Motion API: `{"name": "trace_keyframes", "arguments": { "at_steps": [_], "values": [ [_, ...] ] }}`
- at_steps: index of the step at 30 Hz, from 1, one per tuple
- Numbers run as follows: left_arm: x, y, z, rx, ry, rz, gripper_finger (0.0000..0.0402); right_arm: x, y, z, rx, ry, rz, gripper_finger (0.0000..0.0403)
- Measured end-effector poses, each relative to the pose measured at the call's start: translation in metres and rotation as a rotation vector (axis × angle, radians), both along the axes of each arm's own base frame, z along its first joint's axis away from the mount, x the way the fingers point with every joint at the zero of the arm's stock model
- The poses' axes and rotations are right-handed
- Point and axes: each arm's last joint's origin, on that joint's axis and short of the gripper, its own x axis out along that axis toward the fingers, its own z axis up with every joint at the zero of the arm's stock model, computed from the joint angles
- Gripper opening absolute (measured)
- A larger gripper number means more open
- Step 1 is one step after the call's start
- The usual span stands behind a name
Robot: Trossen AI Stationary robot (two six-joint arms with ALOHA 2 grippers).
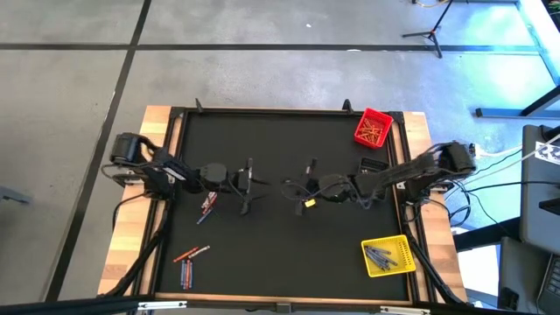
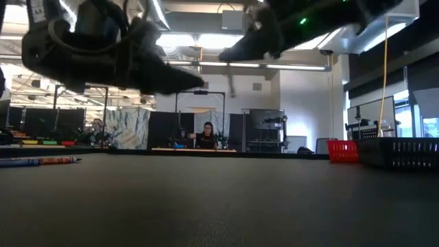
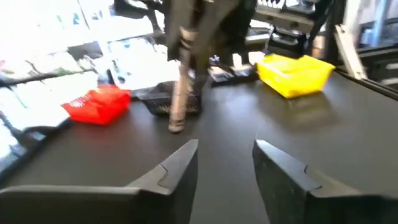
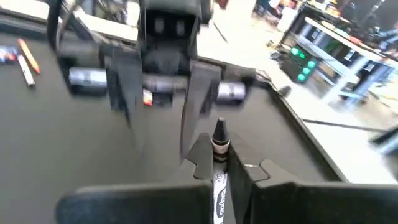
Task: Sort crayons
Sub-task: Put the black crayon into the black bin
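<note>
A black crayon (image 4: pixel 218 163) is clamped between the closed fingers of the right claw (image 1: pixel 296 187), its tip projecting past the fingertips toward the opposite arm; the hold looks like one end of a handover, made so that the stick can be carried toward the bin on that arm's own side. Directly facing it over the middle of the counter (image 1: pixel 289 254), the left claw (image 1: pixel 248 184) is held with its fingers (image 3: pixel 171 171) spread and nothing between them, apparently because the crayon has been given up to the other arm. Just beside the left arm, toward the counter's left edge, a few red-orange and blue crayons (image 1: pixel 207 206) lie loose, and a second loose group (image 1: pixel 189 262) rests near the front left corner; these seem to be left unsorted. A red bin (image 1: pixel 373 128) at the far right corner is filled with red-orange crayons, and a yellow bin (image 1: pixel 388 255) at the front right corner holds blue ones, so the black stick is judged to belong in the black bin beside the red one, within the right arm's reach.
</note>
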Motion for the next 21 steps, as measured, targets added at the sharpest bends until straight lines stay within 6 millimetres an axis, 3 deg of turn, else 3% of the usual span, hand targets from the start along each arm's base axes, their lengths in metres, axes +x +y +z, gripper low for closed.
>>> {"name": "trace_keyframes", "arguments": {
  "at_steps": [5, 13, 17, 21],
  "values": [
    [-0.012, 0.009, 0.033, 0.146, -0.036, 0.171, 0.0169, -0.022, 0.001, 0.025, -0.034, 0.027, -0.063, 0.0017],
    [-0.041, 0.019, 0.088, 0.419, -0.169, 0.538, 0.0189, -0.039, -0.001, 0.039, -0.024, 0.052, -0.096, 0.0018],
    [-0.048, 0.02, 0.098, 0.387, -0.208, 0.564, 0.019, -0.039, -0.001, 0.039, -0.027, 0.053, -0.095, 0.0022],
    [-0.044, 0.016, 0.085, 0.267, -0.128, 0.438, 0.019, -0.039, -0.001, 0.038, -0.034, 0.06, -0.091, 0.0015]
  ]
}}
